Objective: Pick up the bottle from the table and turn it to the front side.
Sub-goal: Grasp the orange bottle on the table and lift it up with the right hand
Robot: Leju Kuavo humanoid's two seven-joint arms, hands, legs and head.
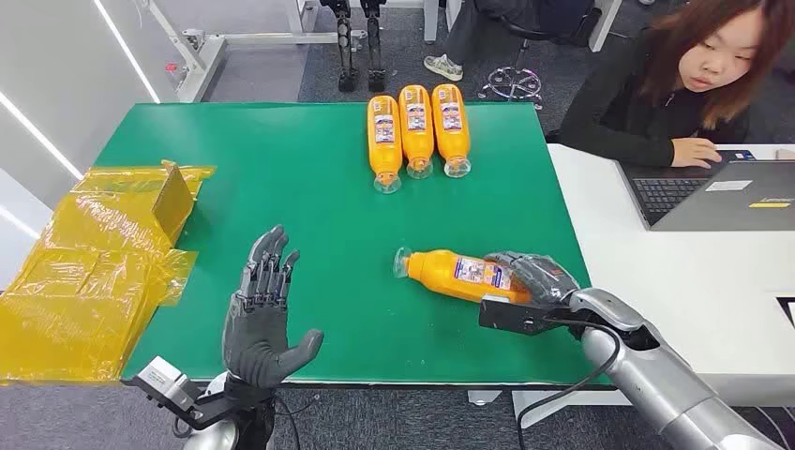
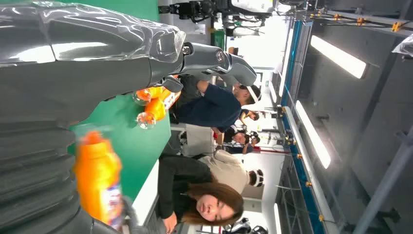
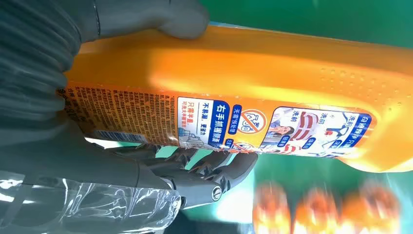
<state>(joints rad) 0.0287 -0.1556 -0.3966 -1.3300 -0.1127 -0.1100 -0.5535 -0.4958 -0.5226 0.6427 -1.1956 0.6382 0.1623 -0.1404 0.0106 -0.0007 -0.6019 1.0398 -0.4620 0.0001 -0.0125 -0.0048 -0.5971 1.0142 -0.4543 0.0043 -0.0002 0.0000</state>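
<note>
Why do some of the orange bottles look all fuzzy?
In the right wrist view, the held bottle is close and sharp, while the three far bottles are out of focus. In the left wrist view, the near bottle is blurred, and ceiling lights glare bright.

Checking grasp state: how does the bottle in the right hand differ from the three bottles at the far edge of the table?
The held bottle lies crosswise, cap toward the robot's left, with the right hand gripping its base; the three far bottles lie free, side by side, caps toward the robot. The held bottle sits alone near the table's front edge; the three form a tidy row. All are orange with printed labels facing up.
</note>
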